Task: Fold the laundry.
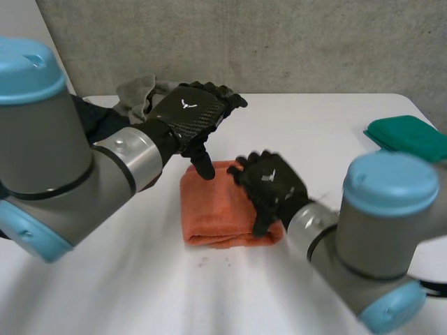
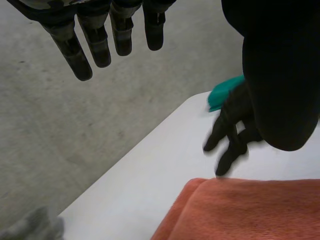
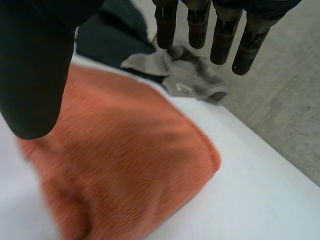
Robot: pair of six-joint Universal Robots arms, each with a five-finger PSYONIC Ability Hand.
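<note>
Looking down from the head view, I see the folded orange towel [image 1: 223, 206] lying flat near the middle of the white table [image 1: 314, 132]. My left hand [image 1: 188, 112] hangs over the towel's far left corner, fingers spread and straight, thumb pointing down at the cloth, holding nothing. My right hand [image 1: 269, 185] sits over the towel's right edge with loose fingers; I cannot tell whether it touches the cloth. A grey cloth [image 1: 140, 94] and a dark cloth [image 1: 98, 118] lie beyond the towel behind the left hand, and a green cloth [image 1: 408, 136] lies well apart on the towel's right.

From the left wrist view, the left hand [image 2: 95, 40] has straight, parted fingers with nothing between them and the thumb. The towel [image 2: 250, 210] lies under the palm. Beyond it the right hand [image 2: 232, 125] hangs with relaxed fingers, the green cloth [image 2: 225, 92] behind it.

From the right wrist view, the right hand [image 3: 220, 30] is spread wide, fingers straight, thumb well away from them, gripping nothing. The towel [image 3: 125, 165] lies below the palm, and the grey cloth [image 3: 190, 75] sits past its far corner near the fingertips.
</note>
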